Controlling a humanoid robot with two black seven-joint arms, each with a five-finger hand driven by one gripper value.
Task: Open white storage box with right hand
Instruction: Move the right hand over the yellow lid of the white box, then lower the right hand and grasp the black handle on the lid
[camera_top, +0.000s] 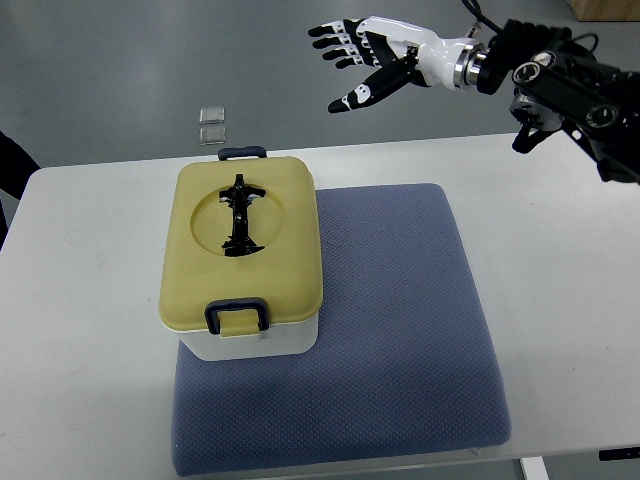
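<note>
Box (243, 270), left of centre on the mat (400, 330): rigid, probably light; 2 dark latches (237, 317) hold its lid. Your right hand (365, 60), upper right, hangs with fingers spread, empty. Take the near latch first.

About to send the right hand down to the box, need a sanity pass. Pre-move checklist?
1. Right hand empty, fingers spread: ok.
2. Hand at the box: not ok, it hovers beyond the table's far edge, apart from it.
3. Lid shut: ok, seated flat.
4. Front latch down: ok; back latch looks down too.
5. Box on blue mat: ok, at its left edge.
6. Left hand clear: cannot tell, out of view.
</note>
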